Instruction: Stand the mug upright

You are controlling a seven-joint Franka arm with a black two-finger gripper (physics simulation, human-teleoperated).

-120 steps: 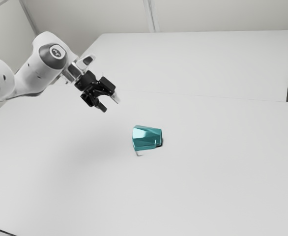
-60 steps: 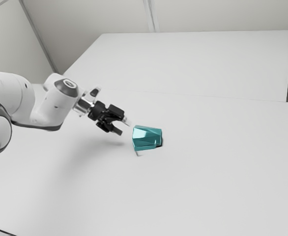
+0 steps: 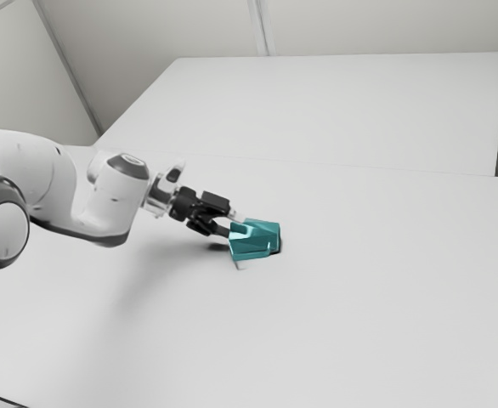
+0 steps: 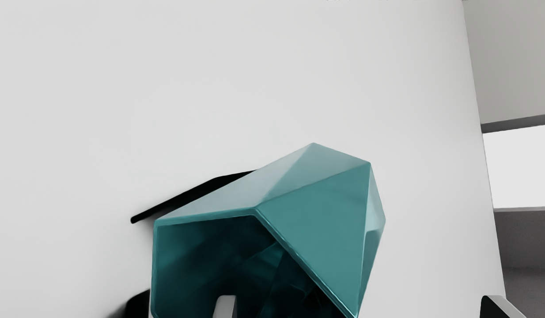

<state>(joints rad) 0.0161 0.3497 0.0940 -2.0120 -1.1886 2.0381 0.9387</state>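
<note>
The black gripper (image 3: 232, 226) is at the open end of the teal faceted mug (image 3: 256, 240), which lies on its side with its mouth toward the arm. In the wrist view the gripper (image 4: 358, 307) has its fingertips wide apart. One fingertip (image 4: 225, 307) overlaps the dark opening of the mug (image 4: 316, 221), and the other stands off beyond the mug's outer wall. The wall lies between the two, with a gap to the outer fingertip. The mug's underside is hidden.
The mug rests on a large white table (image 3: 359, 297). Behind it stands a pale raised panel (image 3: 334, 110). A dark shadow lies beside the mug on the table.
My arm has come down and toward the exterior view's right, bringing the gripper from well short of the mug to its open end. The mug has not visibly moved.
</note>
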